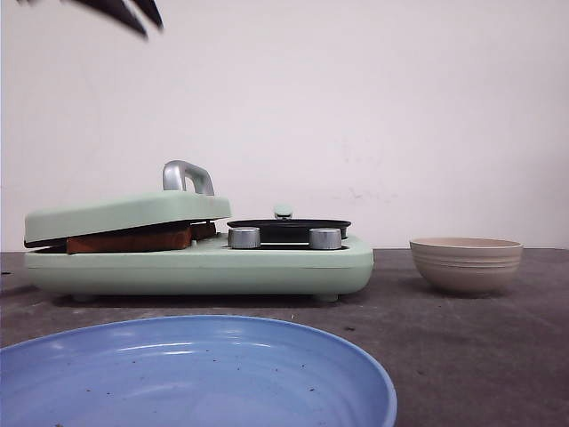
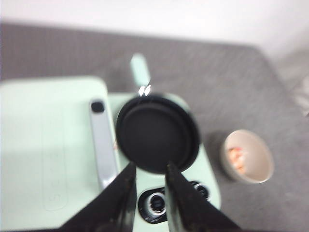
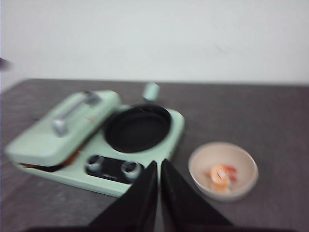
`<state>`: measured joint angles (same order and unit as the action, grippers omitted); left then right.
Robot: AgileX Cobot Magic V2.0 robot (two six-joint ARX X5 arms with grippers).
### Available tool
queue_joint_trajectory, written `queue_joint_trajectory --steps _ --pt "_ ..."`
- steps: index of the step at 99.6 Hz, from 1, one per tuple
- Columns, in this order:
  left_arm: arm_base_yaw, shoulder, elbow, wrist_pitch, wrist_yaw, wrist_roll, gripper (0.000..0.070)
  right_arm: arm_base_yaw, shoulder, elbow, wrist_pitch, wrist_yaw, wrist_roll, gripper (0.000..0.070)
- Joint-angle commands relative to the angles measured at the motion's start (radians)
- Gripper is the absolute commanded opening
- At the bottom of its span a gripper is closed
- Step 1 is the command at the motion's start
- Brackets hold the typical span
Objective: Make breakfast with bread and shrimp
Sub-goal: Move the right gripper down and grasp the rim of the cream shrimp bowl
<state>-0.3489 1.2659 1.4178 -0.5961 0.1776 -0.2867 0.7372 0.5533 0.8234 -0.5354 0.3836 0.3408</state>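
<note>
The bread [image 1: 133, 239] lies inside the mint-green breakfast maker [image 1: 204, 267], under its lowered press lid [image 1: 124, 213]; only the brown crust edge shows. The shrimp [image 3: 221, 176] lie in a beige ribbed bowl [image 1: 465, 264] to the right of the maker, and they also show in the left wrist view [image 2: 236, 157]. My left gripper [image 2: 148, 170] hangs high above the maker's empty black pan [image 2: 157, 133] and knobs, open and empty; its tips show at the top of the front view [image 1: 133, 12]. My right gripper [image 3: 159, 166] is shut and empty, raised in front of the maker and the bowl.
A large blue plate [image 1: 196, 374] lies at the near edge of the dark table, in front of the maker. The press lid has a metal handle [image 1: 187, 176]. Two silver knobs [image 1: 244, 237] sit on the maker's front. A white wall stands behind.
</note>
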Motion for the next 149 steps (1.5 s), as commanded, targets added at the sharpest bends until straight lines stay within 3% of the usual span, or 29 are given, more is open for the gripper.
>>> queue_joint_trajectory --steps 1,9,14,31,44,49,55,62,68,95,149 --pt "-0.016 -0.060 0.014 -0.008 0.000 0.018 0.0015 -0.031 0.051 0.007 0.010 0.009 0.097 0.0003" --pt "-0.034 -0.137 0.014 -0.043 0.003 0.034 0.0015 -0.101 0.118 0.007 0.044 -0.022 0.077 0.0004" --pt "-0.047 -0.181 0.014 -0.074 0.003 0.042 0.0015 -0.164 0.167 0.008 0.085 -0.097 0.059 0.0003" --pt "-0.077 -0.310 0.014 -0.197 0.002 0.053 0.0015 -0.469 0.360 0.019 0.250 -0.492 0.087 0.0003" --pt "-0.078 -0.401 0.014 -0.283 0.002 0.067 0.0016 -0.682 0.529 0.072 0.258 -0.711 0.124 0.0006" --pt "-0.078 -0.435 0.014 -0.310 0.002 0.070 0.0016 -0.737 0.589 0.095 0.254 -0.777 0.132 0.0037" --pt "-0.078 -0.477 0.013 -0.339 0.002 0.082 0.0015 -0.787 0.657 0.121 0.246 -0.829 0.145 0.0141" --pt "-0.078 -0.522 0.013 -0.373 0.002 0.106 0.0015 -0.820 0.726 0.150 0.225 -0.849 0.146 0.0273" --pt "-0.078 -0.556 0.013 -0.401 0.002 0.120 0.0015 -0.828 0.778 0.165 0.216 -0.850 0.146 0.0321" --pt "-0.078 -0.646 0.013 -0.434 -0.006 0.121 0.0015 -0.827 0.955 0.168 0.248 -0.825 0.153 0.0322" --pt "-0.078 -0.636 0.011 -0.436 -0.025 0.118 0.0015 -0.818 1.191 0.168 0.413 -0.856 0.295 0.0297"
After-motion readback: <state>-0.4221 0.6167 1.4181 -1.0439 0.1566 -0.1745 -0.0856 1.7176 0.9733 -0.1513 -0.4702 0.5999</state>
